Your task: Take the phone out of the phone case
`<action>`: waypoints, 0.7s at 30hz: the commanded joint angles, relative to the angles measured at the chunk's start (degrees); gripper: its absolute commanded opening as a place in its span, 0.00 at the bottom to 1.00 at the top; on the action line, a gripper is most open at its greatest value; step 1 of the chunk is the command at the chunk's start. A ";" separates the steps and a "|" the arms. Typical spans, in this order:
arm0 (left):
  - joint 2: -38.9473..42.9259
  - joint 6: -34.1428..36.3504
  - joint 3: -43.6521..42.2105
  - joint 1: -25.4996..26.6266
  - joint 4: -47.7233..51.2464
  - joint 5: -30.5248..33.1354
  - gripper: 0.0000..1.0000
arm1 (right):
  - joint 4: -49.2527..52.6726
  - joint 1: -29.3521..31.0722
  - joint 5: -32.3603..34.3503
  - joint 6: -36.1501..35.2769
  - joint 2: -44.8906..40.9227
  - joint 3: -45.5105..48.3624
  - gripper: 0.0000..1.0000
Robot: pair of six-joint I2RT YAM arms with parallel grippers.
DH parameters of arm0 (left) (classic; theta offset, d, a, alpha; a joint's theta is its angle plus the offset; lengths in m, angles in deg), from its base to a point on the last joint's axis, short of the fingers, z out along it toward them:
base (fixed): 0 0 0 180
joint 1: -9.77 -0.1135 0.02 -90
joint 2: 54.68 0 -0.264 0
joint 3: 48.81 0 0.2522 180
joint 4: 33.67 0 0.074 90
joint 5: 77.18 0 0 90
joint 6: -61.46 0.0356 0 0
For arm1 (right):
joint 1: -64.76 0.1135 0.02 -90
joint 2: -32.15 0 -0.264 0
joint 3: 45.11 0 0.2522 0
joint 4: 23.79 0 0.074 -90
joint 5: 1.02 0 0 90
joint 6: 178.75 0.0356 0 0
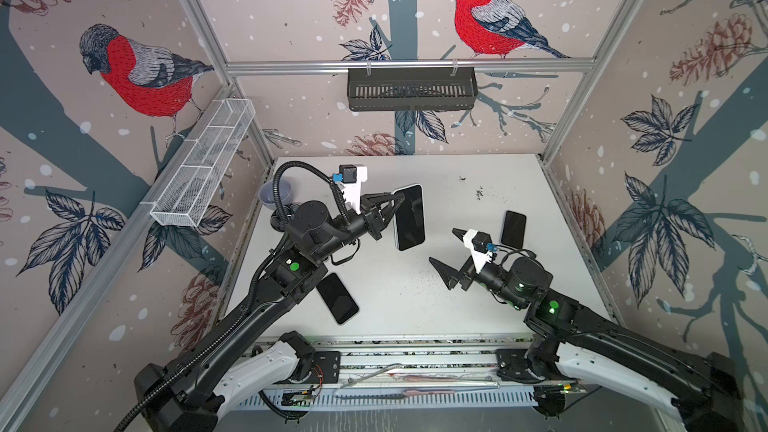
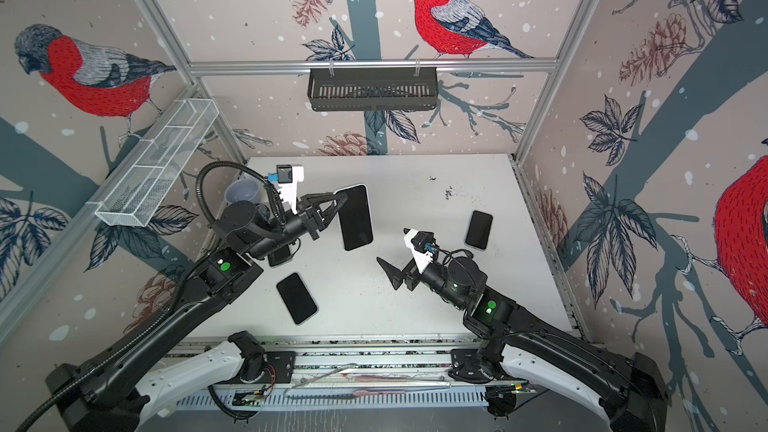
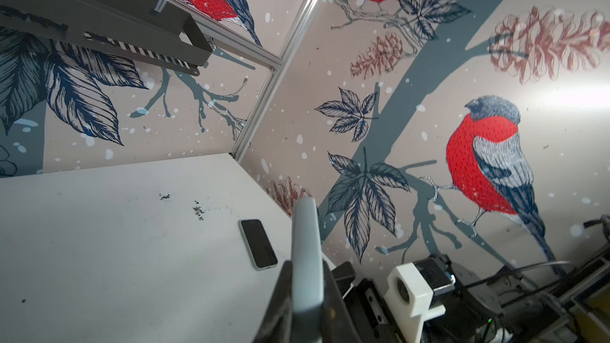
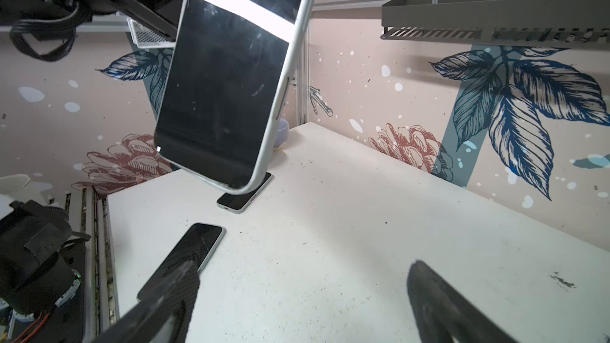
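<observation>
Left claw [image 1: 400,200] is pressed tight on the long edge of the black-glass slab phone [image 1: 409,218], which sits snug inside its pale grey soft-rimmed case [image 3: 307,242]. It holds the pair up off the white tabletop [image 1: 415,305], a touch toward 11 o'clock from the middle in both top views. Right claw [image 1: 445,247] is spread wide and pinching nothing, off at 4 o'clock from the held phone and clear of it. So the step in hand looks like the separation itself: case gripped, phone not yet out. By my read, the next move calls for the right claw to come in on the free edge or a corner and work the phone loose while the left keeps its pinch firm. Now the count: 4 phones in all, 1 aloft and 3 flat. There is a flat dark phone [image 1: 337,299] at 7 o'clock, a second flat dark phone [image 1: 513,229] at 3 o'clock, and a third flat dark phone [image 4: 246,193] half hidden under the left arm. Whether those 3 wear cases I cannot tell. Also 2 claws, and 1 pale blue round bowl [image 1: 272,193] at 10 o'clock.
</observation>
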 commanded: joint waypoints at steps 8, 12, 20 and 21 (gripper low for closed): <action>0.78 17.88 1.19 -0.52 3.31 -9.59 0.00 | 5.88 -4.13 -14.36 -9.48 7.12 -6.55 0.99; 1.38 17.86 -0.91 -0.70 -2.43 -14.10 0.00 | 7.80 -8.71 -21.26 -10.06 10.20 -9.46 0.93; 2.14 16.52 -3.66 -0.83 -8.32 -18.42 0.00 | 8.86 -10.95 -34.88 -13.17 9.11 -9.14 0.78; 1.96 16.49 -3.68 -0.79 -8.48 -18.67 0.00 | 8.73 -10.98 -35.87 -13.25 8.80 -8.98 0.76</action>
